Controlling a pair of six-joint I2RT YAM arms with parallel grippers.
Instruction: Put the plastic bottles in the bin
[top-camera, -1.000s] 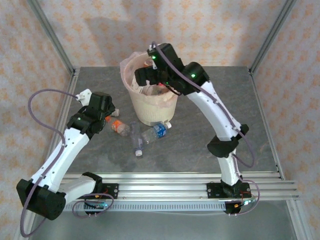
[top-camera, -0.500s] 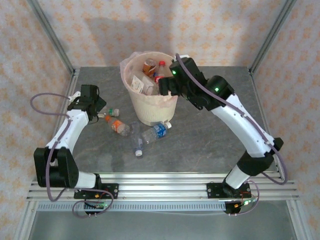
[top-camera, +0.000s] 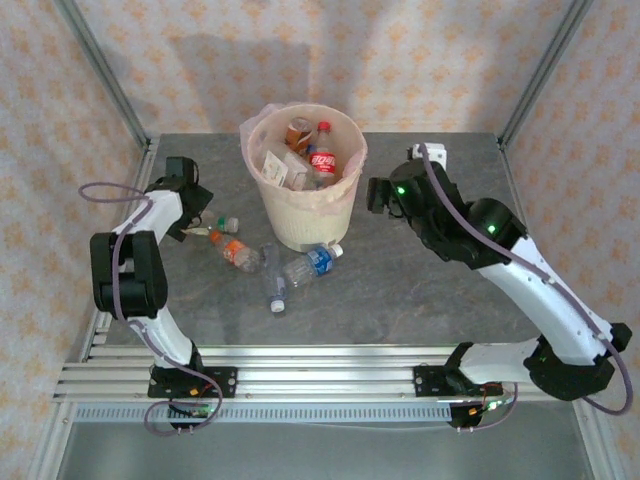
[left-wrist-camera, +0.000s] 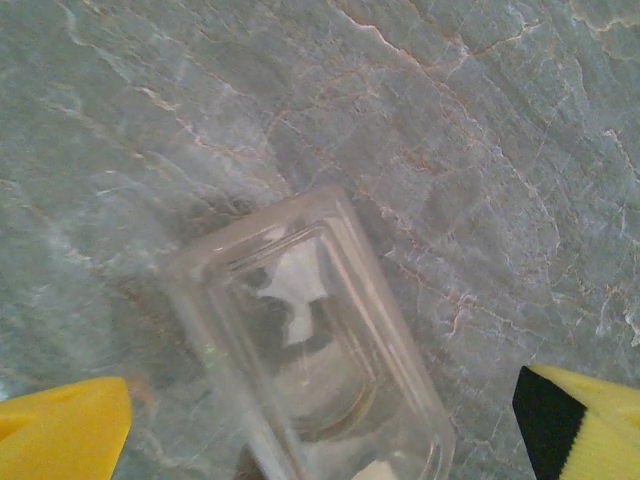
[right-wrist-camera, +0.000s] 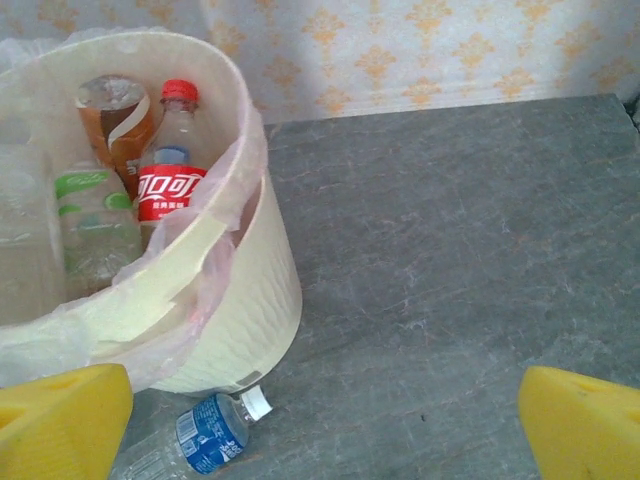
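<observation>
Clearly the left gripper (left-wrist-camera: 322, 415) is nearer: spread wide and empty, it straddles a clear bottle (left-wrist-camera: 310, 340) lying left of the bin (top-camera: 300, 222), long axis roughly square to its closing line. Right of the bin, the right gripper (top-camera: 377, 195) hangs wide, empty.

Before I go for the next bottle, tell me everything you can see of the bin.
The bin is a round cream bucket, plastic by its look, tapering toward its base, with a thin pinkish bag folded over the rim. It stands upright on the grey table, toward the far side. Inside it stand bottles, among them a red-capped bottle with a red label. A blue-labelled bottle lies by its base; contact is unclear.
</observation>
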